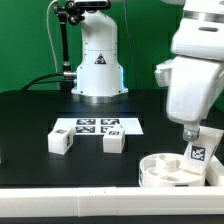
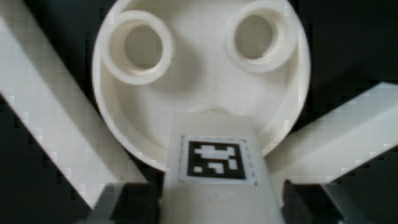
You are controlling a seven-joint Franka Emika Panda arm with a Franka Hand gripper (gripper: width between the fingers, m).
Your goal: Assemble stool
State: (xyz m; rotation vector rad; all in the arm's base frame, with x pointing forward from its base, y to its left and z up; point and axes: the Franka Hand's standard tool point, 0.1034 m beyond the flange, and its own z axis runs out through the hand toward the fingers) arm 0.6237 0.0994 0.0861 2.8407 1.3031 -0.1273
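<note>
- Just behind the long white front bar, at the exterior view's right, the round white seat disc point(image 1: 160, 176) lies on the black surface point(image 1: 30, 120), rim up and recesses open.
- From the wrist view the seat disc shows two round recesses side by side, and white bars point(image 2: 39, 90) run along both of its sides.
- The end effector point(image 1: 193, 138) hangs right over the disc, clamped on a white leg point(image 1: 197, 153).
- That leg is held tilted, its square tag facing the exterior camera.
- Its lower end reaches down inside the rim; whether it touches the disc cannot be told.
- In the wrist view the dark fingers point(image 2: 121, 200) press on either side of the tagged leg.
- Farther back, toward the exterior view's left, two loose legs lie on the surface, well apart from the disc: one point(image 1: 62, 141) and the other point(image 1: 113, 143), with a gap between them.
- Just behind these lies the flat marker board point(image 1: 98, 126).
- Farthest off stands the white robot base point(image 1: 97, 65), with cables trailing at its foot.
</note>
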